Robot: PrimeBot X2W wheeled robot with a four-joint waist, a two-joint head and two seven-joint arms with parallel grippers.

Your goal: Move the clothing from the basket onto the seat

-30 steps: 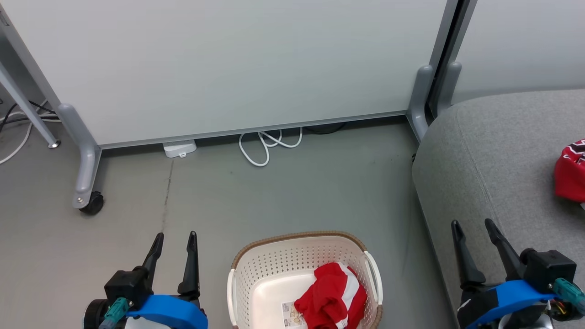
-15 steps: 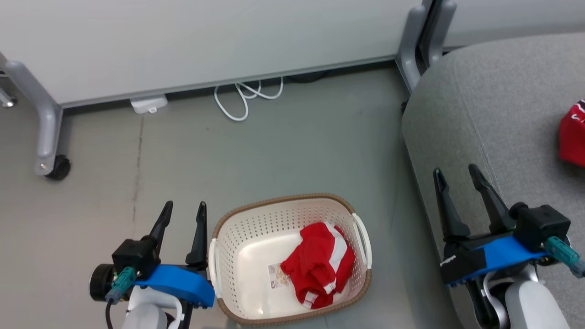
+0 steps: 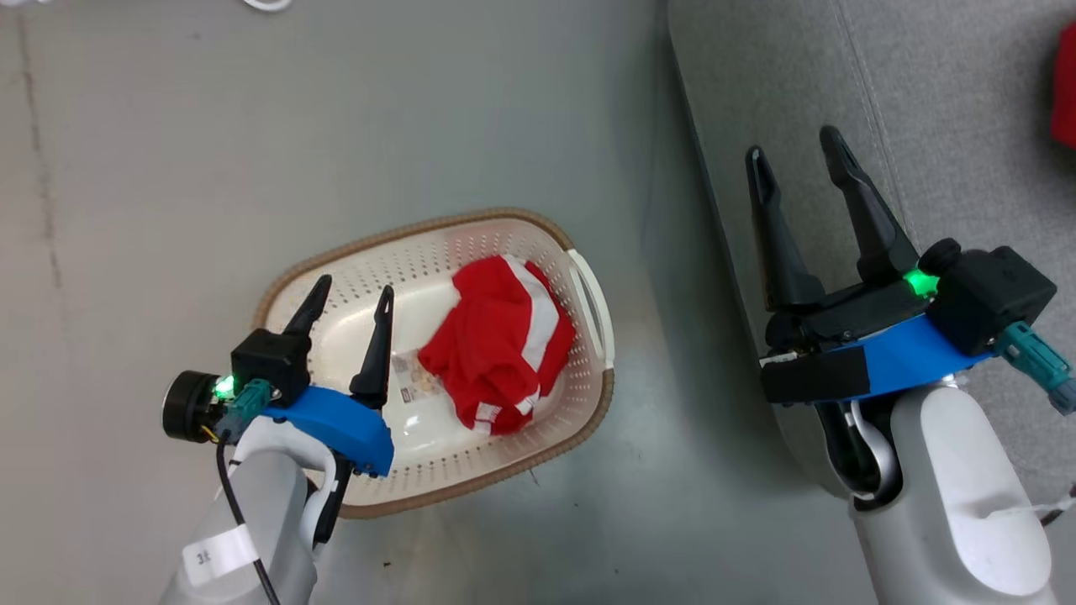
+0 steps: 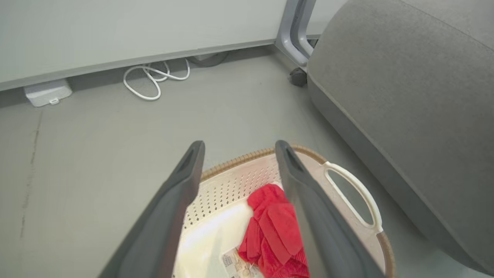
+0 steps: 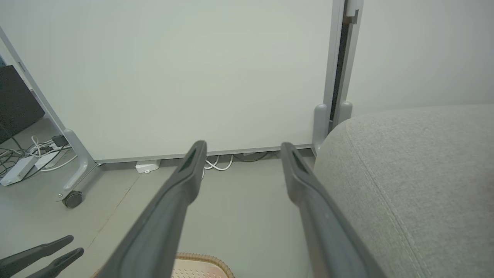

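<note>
The grey floor [image 3: 252, 126] lay under the basket [image 3: 437, 225] and spread well beyond it on every side but the right. A pale panel [image 5: 193, 77] on castors stood far behind the basket, at the floor's back edge. The grey seat [image 3: 925, 101] rose just to the right of the basket, with a strip of floor between them, and it was far larger than the basket.

The basket was oval and cream with a brown rim, and its white handle [image 3: 593, 307] faced the seat.

The left hand [image 3: 355, 284] hung over the basket's left half with its fingers spread apart, gripping nothing. In the left wrist view the left hand [image 4: 240, 143] pointed across the basket's far rim [image 4: 251, 156]. The right hand [image 3: 793, 141] was held right of the basket, over the seat's near edge, its fingers likewise wide apart and empty.

The red shorts [image 3: 496, 344] with white bands lay crumpled in the basket's right half, right of the left hand's fingers and not touching them. A red cloth [image 3: 1066, 84] lay on the seat well to the right of the basket, cut off by the frame; which garment it was I could not tell.

A white cable [image 4: 150, 75] looped on the floor behind the basket, by the panel's foot. A label [image 3: 409, 378] was stuck to the basket's bottom, just left of the shorts.
</note>
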